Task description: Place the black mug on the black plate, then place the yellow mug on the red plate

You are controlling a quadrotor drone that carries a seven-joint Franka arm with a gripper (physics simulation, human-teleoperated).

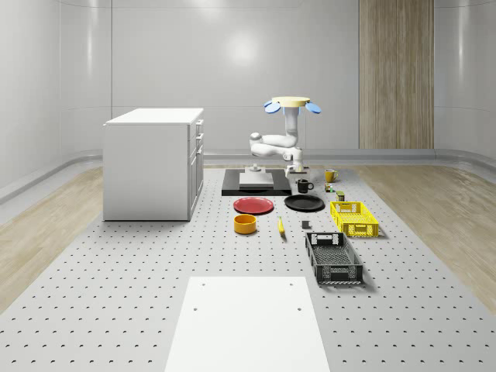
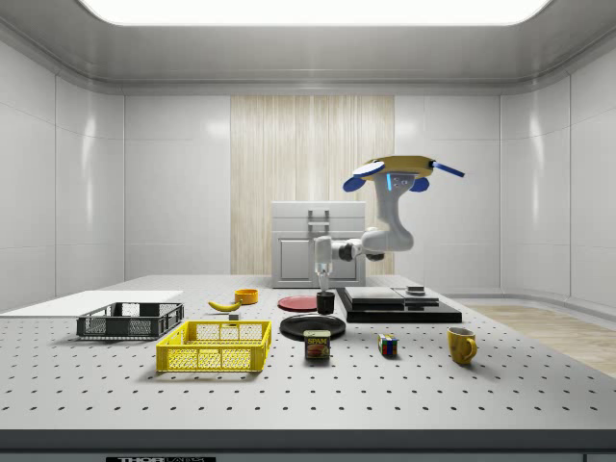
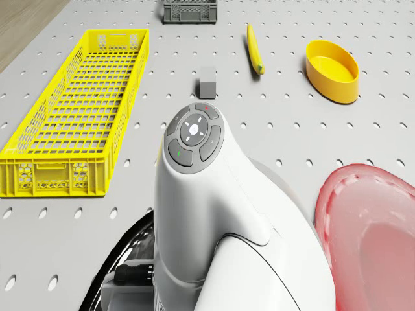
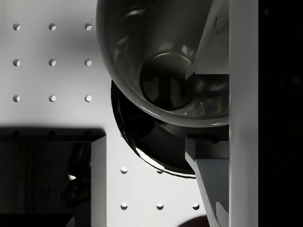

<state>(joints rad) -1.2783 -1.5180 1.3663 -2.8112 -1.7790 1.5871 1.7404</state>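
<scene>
My gripper was clamped on the black mug's rim, one finger inside the cup and one outside. I held the mug lifted clear of the tabletop, at the edge of the black plate and not yet on it. The drone hovered above the black platform. The yellow mug stood apart, and the red plate lay beside the black one.

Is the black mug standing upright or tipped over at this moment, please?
Upright. In the side view the black mug stands with its walls vertical under the gripper, and the wrist view looks straight down into its open mouth.
</scene>
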